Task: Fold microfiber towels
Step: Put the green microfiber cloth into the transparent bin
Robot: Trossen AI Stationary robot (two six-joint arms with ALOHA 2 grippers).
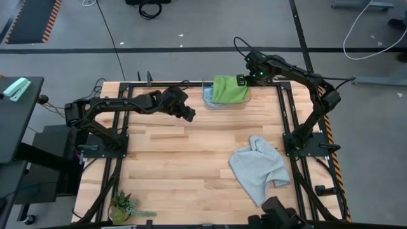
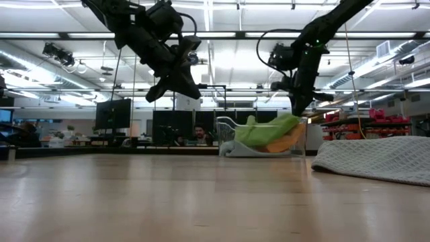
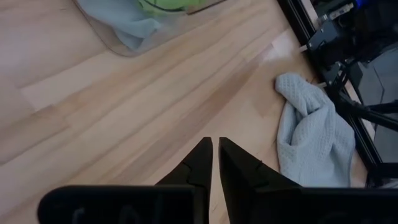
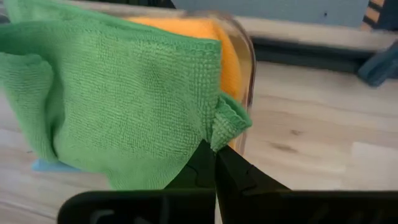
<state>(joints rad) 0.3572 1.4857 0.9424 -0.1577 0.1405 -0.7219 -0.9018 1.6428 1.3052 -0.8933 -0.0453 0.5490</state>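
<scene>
Orange towel [image 4: 227, 53] behind green towel [image 4: 118, 99] shows past right pincer [image 4: 214, 155].

Wooden table [image 1: 178, 165]: grey towel [image 1: 259, 168], clear bin [image 1: 210, 100], small plant [image 1: 123, 206].

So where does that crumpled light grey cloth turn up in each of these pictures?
High view: crumpled light grey microfiber cloth lies toward the table's near right.
Low view: at the right edge, flat on the wood.
Left wrist view: on the right, beside the dark frame.
Right wrist view: not in it.
Shared landmark: the clear plastic bin holding the bright green towel.
</scene>
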